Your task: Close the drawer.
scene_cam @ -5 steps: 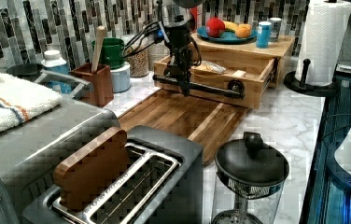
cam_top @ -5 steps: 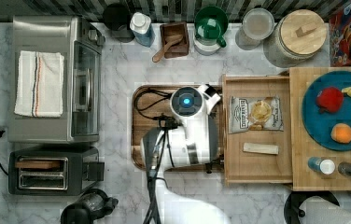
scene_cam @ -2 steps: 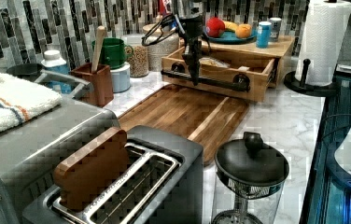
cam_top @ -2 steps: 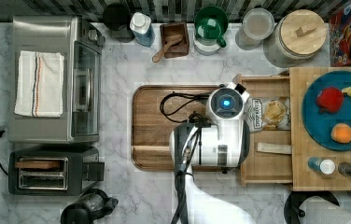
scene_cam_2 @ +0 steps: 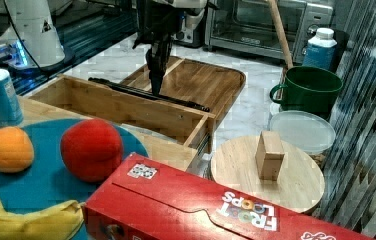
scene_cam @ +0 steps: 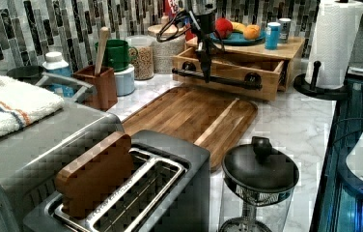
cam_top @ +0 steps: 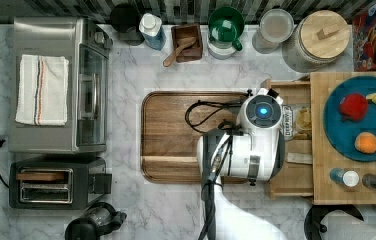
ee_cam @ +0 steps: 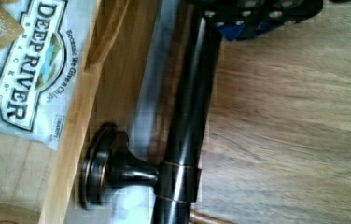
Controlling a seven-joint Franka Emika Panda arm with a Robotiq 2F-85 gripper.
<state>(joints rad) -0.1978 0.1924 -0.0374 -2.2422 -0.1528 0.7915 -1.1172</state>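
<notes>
1. Compared with the picture a second ago, the drawer (cam_top: 292,186) sits much further in under the bamboo shelf (cam_top: 321,195); in the top view less of its inside is exposed, and the arm (cam_top: 248,150) has shifted toward the top view's right, off the dark cutting board (cam_top: 171,135).
2. Since the picture less than half a second ago, the drawer front has moved in a little more, and the board is almost wholly uncovered.
3. The drawer is still partly open: in the right view its wooden walls (scene_cam_2: 126,107) stick out from beneath the shelf carrying the blue plate (scene_cam_2: 36,165).
4. The gripper (scene_cam: 205,72) hangs down at the dark bar handle (scene_cam: 218,79) on the drawer front, in the left view and the right view alike (scene_cam_2: 155,87).
5. In the wrist view the handle (ee_cam: 187,116) runs close under the gripper's dark body, and a chip bag (ee_cam: 29,70) lies inside the drawer.
6. The fingers are together, and they do not clasp the bar but merely press on it.
</notes>
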